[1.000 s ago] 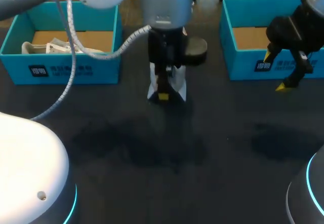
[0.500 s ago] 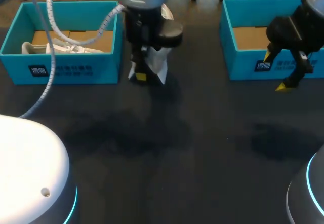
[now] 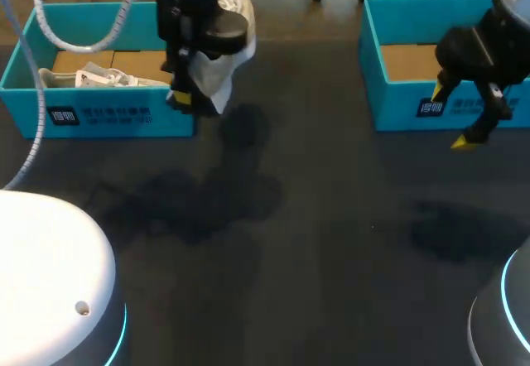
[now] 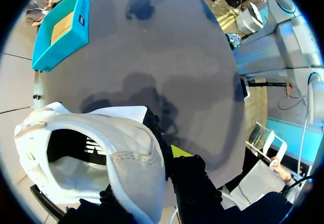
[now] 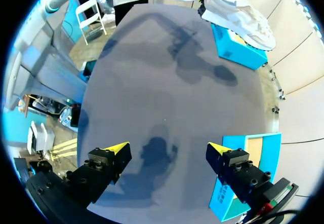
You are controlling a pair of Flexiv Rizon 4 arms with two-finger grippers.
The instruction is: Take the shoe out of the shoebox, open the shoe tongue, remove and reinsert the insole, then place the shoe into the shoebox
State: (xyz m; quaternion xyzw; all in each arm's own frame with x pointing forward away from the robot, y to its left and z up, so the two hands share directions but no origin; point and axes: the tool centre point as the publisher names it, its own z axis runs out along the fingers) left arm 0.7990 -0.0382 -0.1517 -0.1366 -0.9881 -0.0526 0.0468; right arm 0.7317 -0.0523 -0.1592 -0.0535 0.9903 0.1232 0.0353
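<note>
Left jaws clenched on the shoe [image 3: 217, 80]. I've just swung it off mid-tabletop [image 3: 315, 233], and it now hangs at the right end of the left box [image 3: 99, 116]. I'd say the drop-in comes next. Right jaws spread, empty, parked by the right box [image 3: 397, 109].

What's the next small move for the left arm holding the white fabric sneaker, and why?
Probably shift the left gripper leftward, then lower. It is shut on the white fabric sneaker, which hangs over the right end wall of the left teal cardboard shoebox, not yet over its opening. Another white shoe lies inside, so aim for the bare floor beside it.
</note>
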